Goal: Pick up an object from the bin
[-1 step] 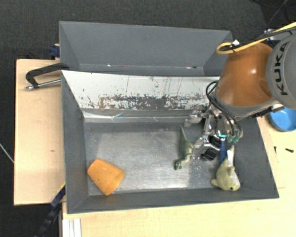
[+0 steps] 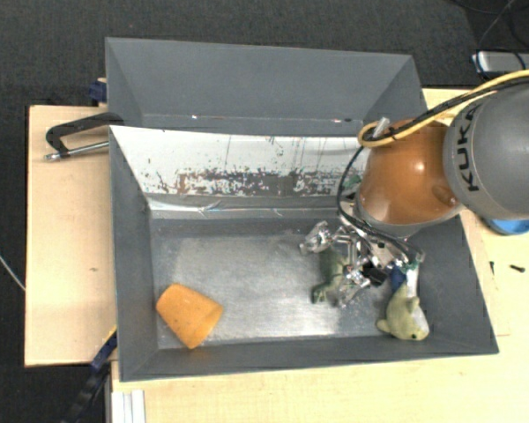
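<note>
A small dark green thing (image 2: 324, 287), narrow and irregular in shape, lies on the floor of the grey metal bin (image 2: 247, 245), right of the middle and towards the near wall. What kind of thing it is cannot be made out.

The end effector (image 2: 353, 276) is down in the bin right at this green thing, its tangle of silvery metal parts and dark wiring touching or overlapping the thing's right side. Whether the end effector is wide, narrow or gripping the green thing cannot be told from this angle.

Just beside the end effector, towards the near right corner, sits an olive lump (image 2: 404, 317), rounded and soft-looking, close to the near wall.

Well apart, in the near left corner, lies an orange block (image 2: 189, 315), wedge-like with rounded edges, alone on the bare floor.

Above the end effector bulges the robot's glossy orange cover (image 2: 406, 179), and behind that the grey arm (image 2: 502, 161) enters from the right, with a yellow cable (image 2: 476, 91) arching over it.
</note>
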